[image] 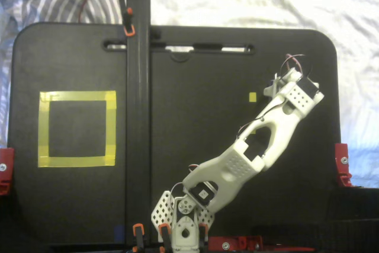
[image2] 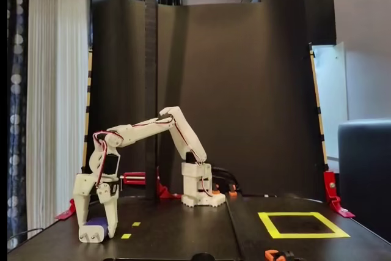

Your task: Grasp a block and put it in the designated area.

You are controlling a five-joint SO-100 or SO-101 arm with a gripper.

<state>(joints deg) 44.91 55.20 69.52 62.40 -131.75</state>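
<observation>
Gripper (image2: 96,231) down over the block (image2: 93,232) on the black bench (image2: 183,236).
Its fingers clamp the small navy block, pale end facing the camera, far from the yellow-taped designated area (image2: 303,225).

claw (image2: 96,229): lower left of frame, fingers straddling the block (image2: 93,232) | block: lying on the desk (image2: 183,236) | designated area (image2: 303,224): lower right, well apart from the block
</observation>
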